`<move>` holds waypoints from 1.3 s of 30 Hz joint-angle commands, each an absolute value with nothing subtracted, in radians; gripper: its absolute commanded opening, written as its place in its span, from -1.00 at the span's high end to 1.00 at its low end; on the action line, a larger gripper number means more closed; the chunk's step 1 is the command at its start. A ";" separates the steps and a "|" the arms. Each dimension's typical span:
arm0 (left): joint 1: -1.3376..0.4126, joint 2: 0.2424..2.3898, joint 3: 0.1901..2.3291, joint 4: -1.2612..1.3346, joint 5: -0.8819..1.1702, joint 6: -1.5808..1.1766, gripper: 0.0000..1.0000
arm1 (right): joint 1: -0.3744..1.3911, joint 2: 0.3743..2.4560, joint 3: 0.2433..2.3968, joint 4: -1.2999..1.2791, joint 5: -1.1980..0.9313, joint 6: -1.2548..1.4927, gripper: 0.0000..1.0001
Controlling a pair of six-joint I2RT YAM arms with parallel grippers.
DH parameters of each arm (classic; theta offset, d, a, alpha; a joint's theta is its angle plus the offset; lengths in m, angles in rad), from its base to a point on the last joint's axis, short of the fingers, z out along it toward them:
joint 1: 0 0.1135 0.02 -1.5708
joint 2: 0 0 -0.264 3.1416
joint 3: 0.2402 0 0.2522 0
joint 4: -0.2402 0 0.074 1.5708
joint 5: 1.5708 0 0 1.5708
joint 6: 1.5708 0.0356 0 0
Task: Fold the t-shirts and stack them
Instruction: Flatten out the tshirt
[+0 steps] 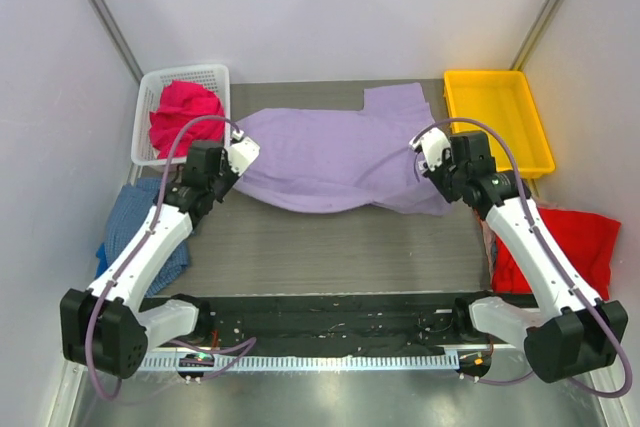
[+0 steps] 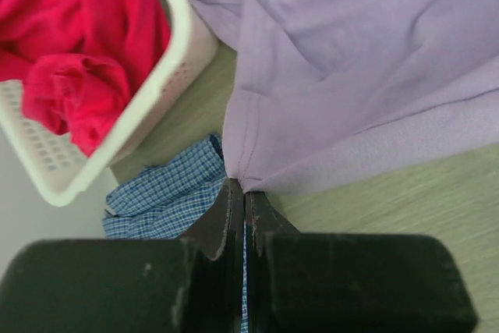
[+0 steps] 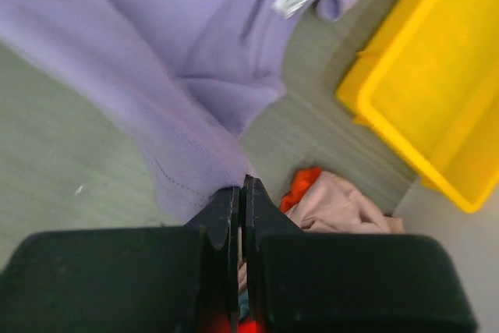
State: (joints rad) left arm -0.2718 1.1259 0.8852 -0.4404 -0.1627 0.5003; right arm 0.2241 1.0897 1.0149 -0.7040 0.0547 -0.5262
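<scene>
The lavender t-shirt lies spread and rumpled across the far half of the tabletop, between the white basket and the yellow tray. My worry is that I hold this thin cloth only by small pinches of hem. An uneven pull could slip a corner free, or drag the cloth onto the red t-shirt or the blue checked t-shirt lying off either side. My left claw is pinched fully shut on the lavender shirt's left hem corner. My right claw is clamped shut on its right edge.
</scene>
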 commanded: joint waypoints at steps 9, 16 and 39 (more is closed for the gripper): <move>-0.318 1.181 0.876 -0.572 -0.170 0.575 1.00 | 0.219 1.184 0.960 -1.103 -0.117 -0.801 0.98; -0.322 1.174 0.847 -0.630 -0.202 0.627 1.00 | 0.222 1.238 0.913 -1.137 -0.121 -0.844 0.98; -0.324 1.074 0.841 -0.891 -0.213 0.736 1.00 | 0.293 1.276 0.890 -1.288 -0.124 -0.850 0.98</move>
State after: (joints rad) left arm -0.3206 1.0859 0.8352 -0.8394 -0.2150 0.7174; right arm 0.2863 1.2789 0.8944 -1.2270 -0.1432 -0.8349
